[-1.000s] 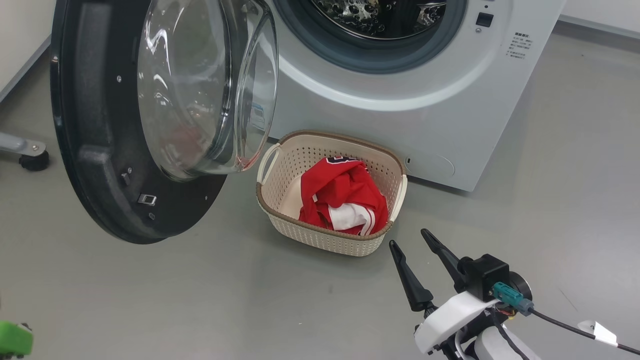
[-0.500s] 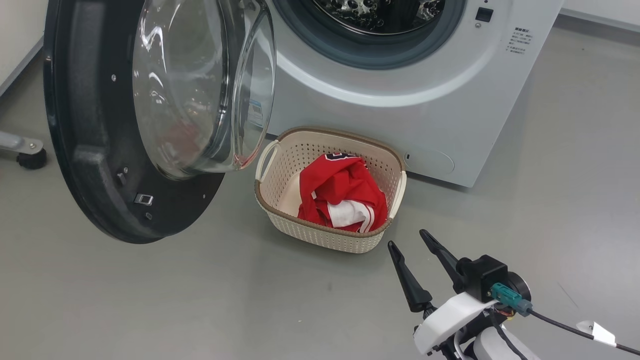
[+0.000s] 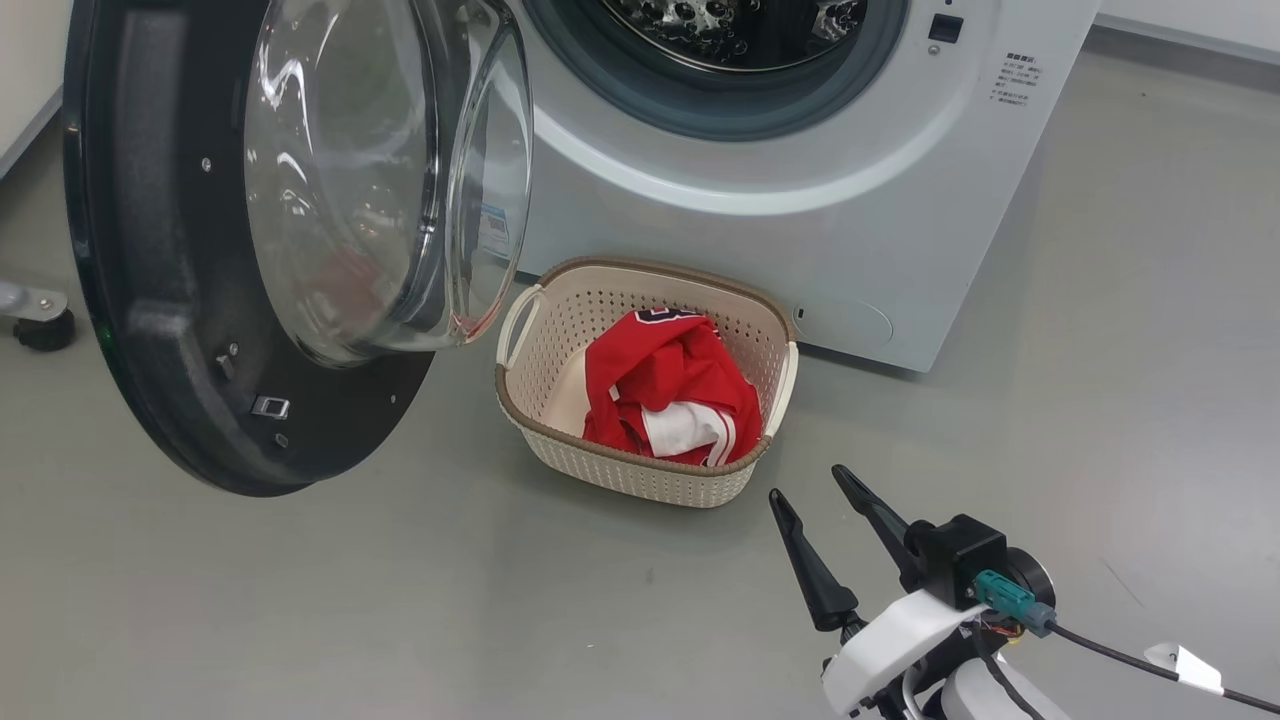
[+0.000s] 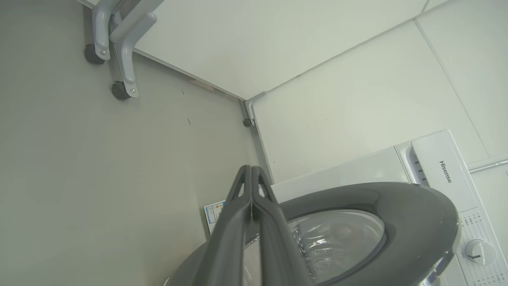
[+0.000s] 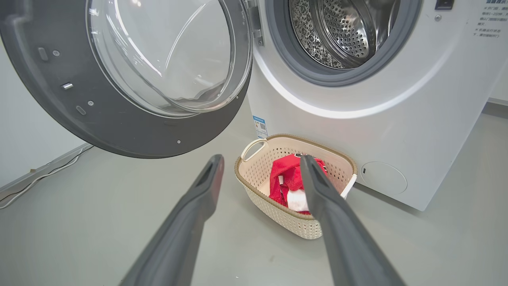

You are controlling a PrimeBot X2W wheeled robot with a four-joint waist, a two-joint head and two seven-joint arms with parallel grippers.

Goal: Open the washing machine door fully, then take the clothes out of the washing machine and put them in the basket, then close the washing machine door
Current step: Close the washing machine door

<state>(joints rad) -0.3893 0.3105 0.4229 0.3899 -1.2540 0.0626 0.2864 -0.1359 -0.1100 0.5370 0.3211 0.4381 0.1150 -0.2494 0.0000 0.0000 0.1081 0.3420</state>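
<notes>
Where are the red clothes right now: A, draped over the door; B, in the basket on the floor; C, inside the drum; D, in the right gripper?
B: the red clothes lie bunched in the basket, on the floor in front of the washing machine.

Bare test room, white washing machine [image 3: 850, 250], grey floor [image 3: 400, 600], castered metal frame [image 4: 126, 59]

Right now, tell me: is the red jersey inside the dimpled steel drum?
No, the red jersey lies in the cream perforated basket.
</notes>
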